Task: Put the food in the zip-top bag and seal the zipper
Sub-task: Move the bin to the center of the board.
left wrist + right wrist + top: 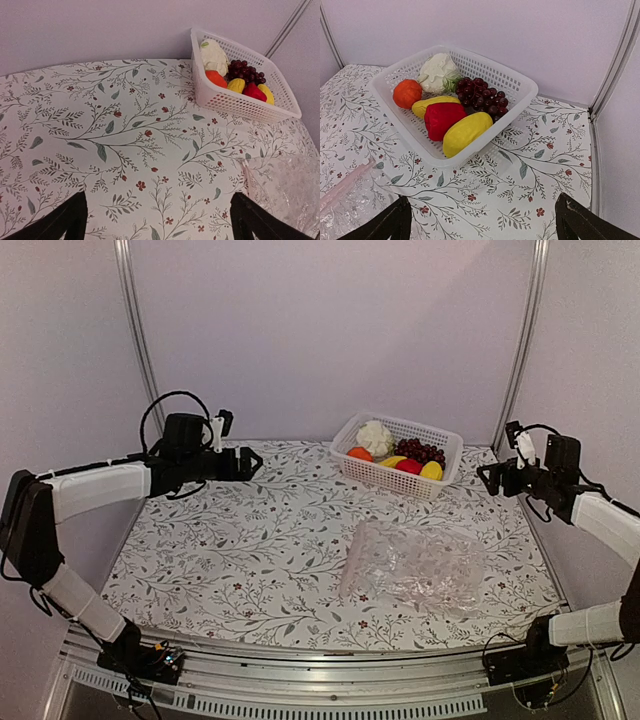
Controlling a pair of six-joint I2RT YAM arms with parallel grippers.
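The food lies in a white lattice basket (392, 480) at the back right: white cauliflower (375, 435), orange fruit (360, 453), purple grapes (420, 451), a red piece (408, 466) and yellow pieces (431, 470). The right wrist view shows the same pieces, cauliflower (437, 72) and grapes (482, 95) among them. The clear zip-top bag (412, 566) lies flat and empty in front of the basket, its zipper (350, 558) along the left edge. My left gripper (255, 464) hovers open at the back left. My right gripper (483, 476) hovers open just right of the basket.
A floral cloth (230, 550) covers the table. Aluminium frame posts (135, 330) stand at both back corners against pale walls. The metal front rail (320, 670) carries both arm bases. The basket wall (235, 102) sits close to the back edge.
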